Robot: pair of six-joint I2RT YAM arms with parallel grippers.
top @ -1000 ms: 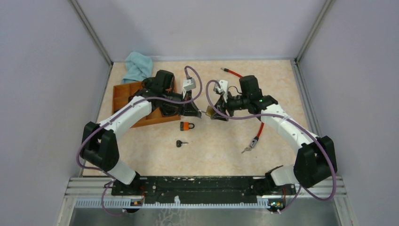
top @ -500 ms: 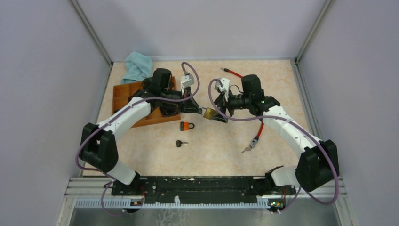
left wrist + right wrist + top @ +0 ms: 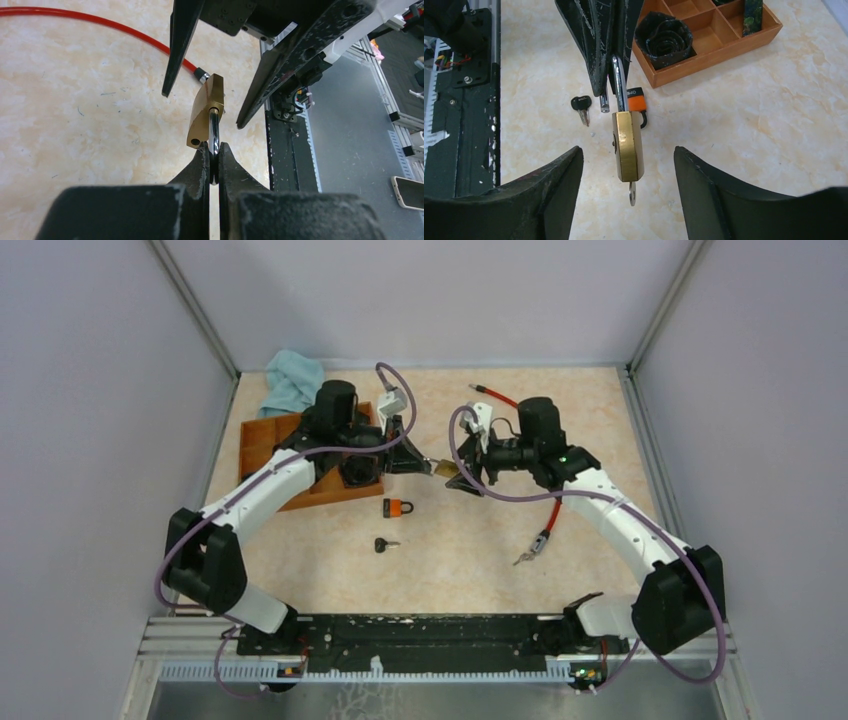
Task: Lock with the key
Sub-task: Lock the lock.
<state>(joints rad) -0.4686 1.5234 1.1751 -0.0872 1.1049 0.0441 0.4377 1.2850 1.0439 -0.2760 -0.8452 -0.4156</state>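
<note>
The left gripper [image 3: 212, 150] is clamped on the shackle [image 3: 618, 75] of the brass padlock [image 3: 628, 145], suspended above mid-counter [image 3: 480, 540]; the right gripper [image 3: 626, 150] stands jaws apart flanking its body, so the next move likely requires closing on the protruding key [image 3: 632, 194] and turning it.

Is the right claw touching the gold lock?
Apart. In the right wrist view, tabletop shows between the gold lock and both fingers of the open right gripper.
</note>
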